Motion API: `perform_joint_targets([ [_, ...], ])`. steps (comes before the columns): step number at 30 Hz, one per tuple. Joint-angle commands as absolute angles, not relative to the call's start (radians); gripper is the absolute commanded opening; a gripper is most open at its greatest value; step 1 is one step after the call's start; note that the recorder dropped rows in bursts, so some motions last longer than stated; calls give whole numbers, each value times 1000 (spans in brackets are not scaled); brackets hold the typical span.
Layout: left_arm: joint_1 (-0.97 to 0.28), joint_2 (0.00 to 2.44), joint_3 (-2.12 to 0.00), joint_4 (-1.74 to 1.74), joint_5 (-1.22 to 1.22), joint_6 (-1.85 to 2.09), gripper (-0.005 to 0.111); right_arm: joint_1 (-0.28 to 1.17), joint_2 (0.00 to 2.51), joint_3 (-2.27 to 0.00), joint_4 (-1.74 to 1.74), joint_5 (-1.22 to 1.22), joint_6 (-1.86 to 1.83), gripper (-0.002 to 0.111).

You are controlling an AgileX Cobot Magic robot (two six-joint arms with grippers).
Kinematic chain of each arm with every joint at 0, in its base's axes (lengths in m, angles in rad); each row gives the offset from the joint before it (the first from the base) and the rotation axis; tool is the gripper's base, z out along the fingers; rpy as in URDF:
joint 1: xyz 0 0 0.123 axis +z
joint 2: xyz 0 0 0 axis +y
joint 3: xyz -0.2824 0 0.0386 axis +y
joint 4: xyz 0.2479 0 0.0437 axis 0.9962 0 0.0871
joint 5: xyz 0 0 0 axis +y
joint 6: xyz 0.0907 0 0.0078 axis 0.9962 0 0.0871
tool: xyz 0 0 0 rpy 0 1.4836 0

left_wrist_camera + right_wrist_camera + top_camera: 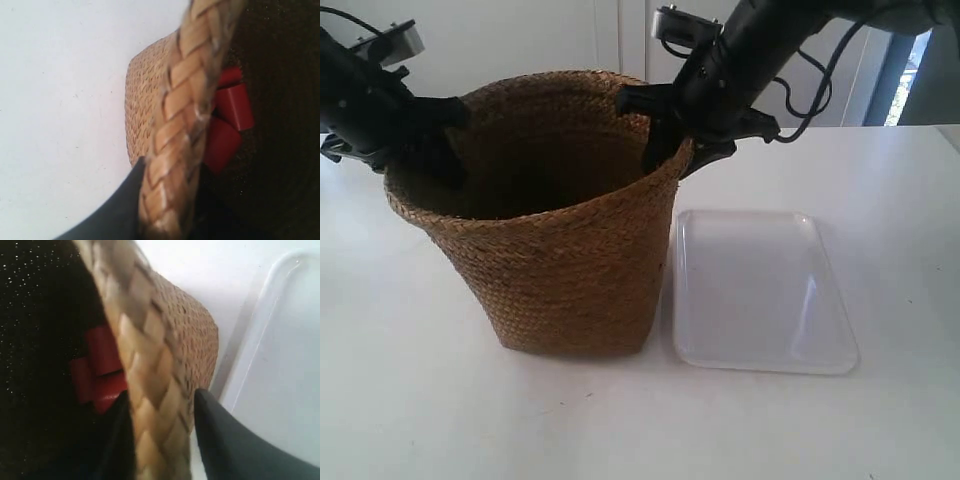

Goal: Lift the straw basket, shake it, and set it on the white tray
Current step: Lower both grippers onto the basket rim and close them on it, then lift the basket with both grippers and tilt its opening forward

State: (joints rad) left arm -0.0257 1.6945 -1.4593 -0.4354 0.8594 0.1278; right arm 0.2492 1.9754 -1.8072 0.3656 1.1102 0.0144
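Straw basket [560,250] front and centre: brown weave, bucket shape, wide flared round rim w/ a thick braided edge, narrower squarish base, dark inside. Down at the bottom are red blocks [227,125], bunched together; looks like three, exact count can't tell. Basket stands upright and its base looks seated on the table [430,400]. Whether it's a hair off the surface, can't tell.

Left pincer [167,210] is clamped on the rim. The braid runs between its fingers: outer finger [117,212] black against the basket's outside wall, inner one lost in the dark interior. Red blocks lie below it, on its inner side. Right pincer [162,445] is on the opposite side of the rim, closed on the braid, outer finger [225,445] outside, inner finger [117,440] inside. That's the arm at the exterior view's right, since the tray shows just past its outer finger.

White tray [760,290]: glossy, shallow, rect w/ rounded corners and a low raised rim. It lies flat below the right pincer on its outer side, just beside the basket's base; touching or not, can't tell. Basket stands next to it, not on it.

Table is plain white, matte, a few tiny specks. Behind are pale wall panels [570,35], and black cables [820,90] loop off the right arm. A bright window strip [910,80] w/ dark frame sits well beyond the right pincer's outer side.
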Motion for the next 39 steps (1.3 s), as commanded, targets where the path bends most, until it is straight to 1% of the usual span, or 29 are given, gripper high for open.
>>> perform_joint_targets([
  [1, -23, 1659, -1460, -426, 861, 120, 0, 252, 1938, -1805, 303, 1105, 19, 0],
  [3, -25, 1627, -1460, -428, 849, 85, 0, 255, 1904, -1790, 275, 1090, 33, 0],
  [6, -60, 1569, -1450, -411, 835, 83, 0, 288, 1852, -1737, 249, 1028, 42, 0],
  [9, -80, 1502, -1386, -398, 768, 59, 0, 327, 1794, -1651, 249, 917, 52, 0],
  [16, -82, 1384, -1244, -385, 657, 50, 0, 329, 1702, -1495, 212, 836, 50, 0],
  [21, -88, 1313, -1204, -392, 617, 59, 0, 338, 1633, -1414, 203, 802, 0, 0],
  [30, -226, 1278, -1190, -385, 530, 69, 0, 411, 1539, -1289, 144, 692, 0, 0],
  [36, -265, 1261, -1122, -328, 460, 49, 0, 458, 1486, -1196, -42, 599, 145, 0],
  [39, -272, 1225, -1065, -309, 419, 49, 0, 461, 1450, -1152, -53, 580, 147, 0],
])
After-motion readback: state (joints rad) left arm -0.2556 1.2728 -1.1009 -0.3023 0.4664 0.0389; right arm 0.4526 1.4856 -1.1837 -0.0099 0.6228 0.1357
